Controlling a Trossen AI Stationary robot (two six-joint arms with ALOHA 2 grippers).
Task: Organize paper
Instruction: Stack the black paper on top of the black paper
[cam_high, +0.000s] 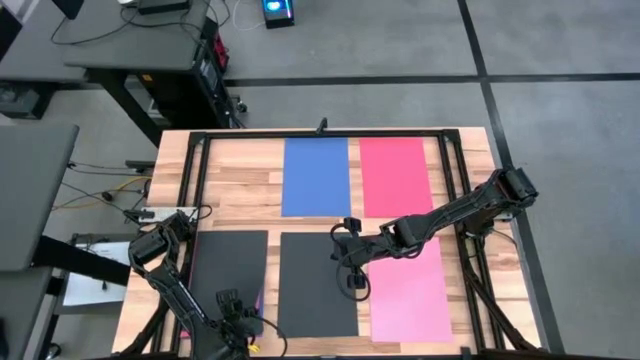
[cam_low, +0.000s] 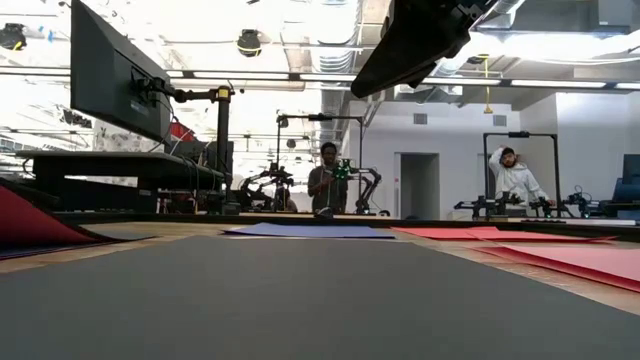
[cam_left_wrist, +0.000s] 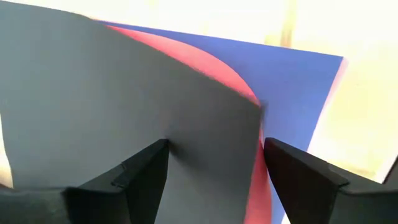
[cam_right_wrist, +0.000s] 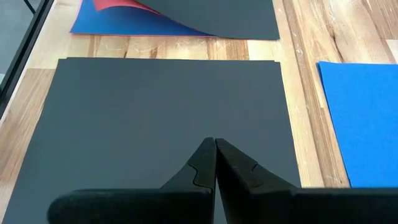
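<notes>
Left end effector apart around lifted black sheet; right end effector together.

free: bare wood strip between sheets | obstacle: right gripper over middle black sheet

Grey floor, bright workshop beyond

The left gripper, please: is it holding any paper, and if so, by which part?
Cannot be told for sure: the left gripper stands open astride the lifted edge of the dark grey sheet, without clamping it. The right gripper is shut, empty.
</notes>
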